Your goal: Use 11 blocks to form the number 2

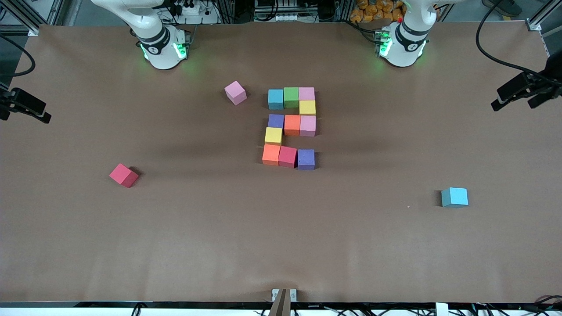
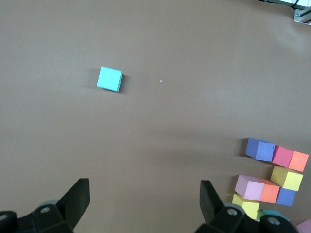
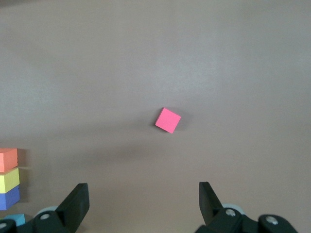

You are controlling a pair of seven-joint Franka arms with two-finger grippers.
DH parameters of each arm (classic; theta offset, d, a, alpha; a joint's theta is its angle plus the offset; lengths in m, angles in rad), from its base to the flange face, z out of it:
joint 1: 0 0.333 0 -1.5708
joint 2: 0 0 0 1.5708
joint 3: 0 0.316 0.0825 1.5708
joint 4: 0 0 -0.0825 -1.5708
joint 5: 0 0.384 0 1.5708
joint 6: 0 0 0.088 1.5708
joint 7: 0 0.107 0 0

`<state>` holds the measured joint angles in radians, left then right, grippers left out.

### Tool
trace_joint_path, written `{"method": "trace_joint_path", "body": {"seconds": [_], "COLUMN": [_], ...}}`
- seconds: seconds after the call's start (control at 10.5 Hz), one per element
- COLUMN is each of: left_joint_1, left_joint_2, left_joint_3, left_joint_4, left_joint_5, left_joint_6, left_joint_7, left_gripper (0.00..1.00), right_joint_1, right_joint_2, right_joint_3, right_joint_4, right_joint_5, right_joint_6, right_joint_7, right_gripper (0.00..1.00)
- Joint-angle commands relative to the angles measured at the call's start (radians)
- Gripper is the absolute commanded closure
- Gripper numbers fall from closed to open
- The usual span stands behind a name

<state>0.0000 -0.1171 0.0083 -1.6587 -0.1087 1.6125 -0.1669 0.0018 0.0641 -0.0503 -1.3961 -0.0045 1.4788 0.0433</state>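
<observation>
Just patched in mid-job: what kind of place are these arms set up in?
Most likely a robotics lab bench. A table under brown paper carries only foam blocks, most forming the number 2, aluminium framing stands at its corners, and side cameras and loose cables ring it.

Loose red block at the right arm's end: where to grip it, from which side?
Come straight down on the red block and pinch two opposite side faces. It sits rotated on the table, so turn the open right gripper to match its faces. Nothing crowds it.
</observation>
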Motion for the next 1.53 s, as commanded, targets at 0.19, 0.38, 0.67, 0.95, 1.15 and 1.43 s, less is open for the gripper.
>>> {"method": "trace_joint_path", "body": {"seconds": [0.19, 0.38, 0.67, 0.95, 1.15, 1.43], "left_joint_1": [-0.087, -0.092, -0.086, -0.080, -0.087, -0.087], "left_joint_2": [0.010, 0.010, 0.008, 0.008, 0.011, 0.025], "left_joint_3": [-0.007, -0.008, -0.033, -0.036, -0.036, -0.039], "left_joint_4": [0.014, 0.023, 0.080, 0.088, 0.086, 0.088], "left_joint_5": [0.130, 0.126, 0.126, 0.121, 0.121, 0.123], "left_joint_6": [-0.086, -0.091, -0.140, -0.151, -0.151, -0.151], "left_joint_7": [0.026, 0.032, 0.030, 0.041, 0.041, 0.062], "left_gripper": [0.00, 0.00, 0.00, 0.00, 0.00, 0.00], "right_joint_1": [-0.006, -0.005, -0.005, -0.005, -0.005, -0.006], "right_joint_2": [0.002, 0.002, 0.000, 0.000, 0.000, -0.001], "right_joint_3": [0.009, 0.009, 0.009, 0.009, 0.009, 0.009], "right_joint_4": [0.012, 0.012, 0.012, 0.012, 0.012, 0.011], "right_joint_5": [0.000, 0.000, 0.000, 0.000, -0.002, -0.002], "right_joint_6": [-0.009, -0.009, -0.009, -0.009, -0.009, -0.009], "right_joint_7": [0.013, 0.015, 0.015, 0.015, 0.015, 0.015], "right_gripper": [0.00, 0.00, 0.00, 0.00, 0.00, 0.00]}}
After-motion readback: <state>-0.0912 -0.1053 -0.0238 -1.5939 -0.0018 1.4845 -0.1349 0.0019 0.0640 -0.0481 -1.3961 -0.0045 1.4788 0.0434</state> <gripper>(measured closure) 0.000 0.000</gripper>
